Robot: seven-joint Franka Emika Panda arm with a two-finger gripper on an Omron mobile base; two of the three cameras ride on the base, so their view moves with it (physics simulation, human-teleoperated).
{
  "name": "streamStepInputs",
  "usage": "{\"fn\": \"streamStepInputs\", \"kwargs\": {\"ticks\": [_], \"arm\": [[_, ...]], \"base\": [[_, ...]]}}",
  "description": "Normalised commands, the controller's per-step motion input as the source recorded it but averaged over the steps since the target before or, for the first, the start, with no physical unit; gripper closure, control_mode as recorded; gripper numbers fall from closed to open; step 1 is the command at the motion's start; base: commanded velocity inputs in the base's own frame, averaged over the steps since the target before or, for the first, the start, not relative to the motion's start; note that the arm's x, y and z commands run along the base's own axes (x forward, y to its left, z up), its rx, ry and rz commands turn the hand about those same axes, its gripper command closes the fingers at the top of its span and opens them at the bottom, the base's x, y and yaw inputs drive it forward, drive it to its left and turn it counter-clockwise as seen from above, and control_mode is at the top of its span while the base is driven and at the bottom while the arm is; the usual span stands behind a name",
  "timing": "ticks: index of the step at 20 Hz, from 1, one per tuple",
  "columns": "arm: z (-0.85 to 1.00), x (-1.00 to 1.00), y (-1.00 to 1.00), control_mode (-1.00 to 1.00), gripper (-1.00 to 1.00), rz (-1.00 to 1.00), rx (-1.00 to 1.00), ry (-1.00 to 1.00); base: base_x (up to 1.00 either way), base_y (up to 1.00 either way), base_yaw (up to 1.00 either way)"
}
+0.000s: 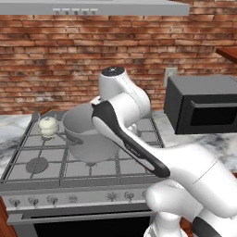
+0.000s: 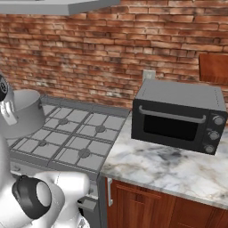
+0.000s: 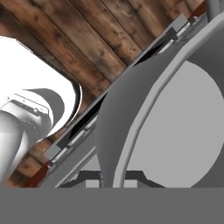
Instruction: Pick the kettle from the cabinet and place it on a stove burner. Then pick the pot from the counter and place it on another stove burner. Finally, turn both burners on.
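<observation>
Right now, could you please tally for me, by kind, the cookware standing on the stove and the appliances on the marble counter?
Small round cream-white kettle with wire handle: 1
Wide grey brushed-metal stockpot, its rim pinched in the shut gripper: 1
Black countertop toaster oven: 1
Total: 3

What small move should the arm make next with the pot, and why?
Probably lower it a little, then release. The claw is shut on the rim of the pot, which sits tilted over the stove burners, beside the kettle already on its own burner.
</observation>
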Motion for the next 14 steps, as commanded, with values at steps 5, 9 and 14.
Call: {"fn": "streamStepInputs", "kwargs": {"ticks": [5,9,14], "arm": [[-0.04,0.3,0.38,-1.0,1.0,0.07,0.0,0.03],[-0.11,0.17,0.35,-1.0,1.0,0.09,0.0,0.0],[-0.15,0.18,0.35,-1.0,1.0,0.1,0.0,0.0]], "base": [[0.0,0.0,0.0],[0.0,0.0,0.0],[0.0,0.0,0.0]]}}
